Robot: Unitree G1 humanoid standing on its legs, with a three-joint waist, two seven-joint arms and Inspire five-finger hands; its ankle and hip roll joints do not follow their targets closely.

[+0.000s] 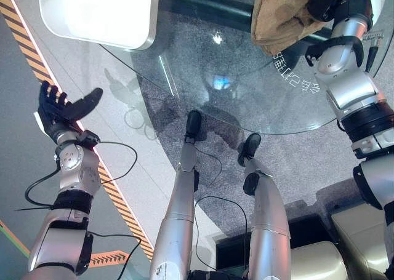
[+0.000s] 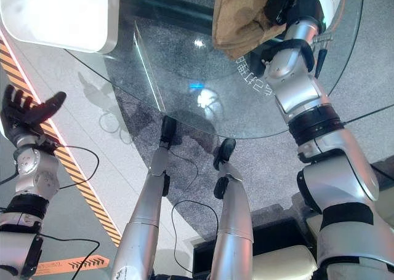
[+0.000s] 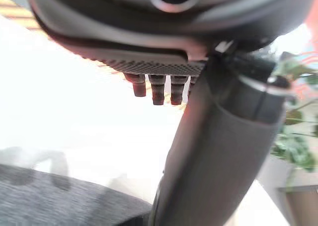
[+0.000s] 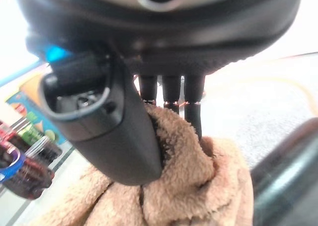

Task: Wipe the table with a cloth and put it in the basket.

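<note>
A tan fluffy cloth point(image 1: 280, 15) lies bunched on the round glass table point(image 1: 203, 89), at its far right side. My right hand point(image 1: 326, 0) sits on the cloth's right part. In the right wrist view, a fold of the cloth point(image 4: 184, 186) is pinched between its thumb point(image 4: 114, 131) and fingers point(image 4: 191, 102). My left hand point(image 1: 61, 108) hangs open to the left of the table, over the floor, with fingers point(image 3: 156, 89) straight, thumb point(image 3: 218, 151) out and nothing in it.
A bright white rounded panel point(image 1: 98, 12) sits at the far left, overlapping the glass edge. A yellow-and-black striped line point(image 1: 117, 200) runs across the floor on the left. Bottles point(image 4: 20, 156) stand beyond the cloth, and a green plant point(image 3: 293, 141) is past my left hand.
</note>
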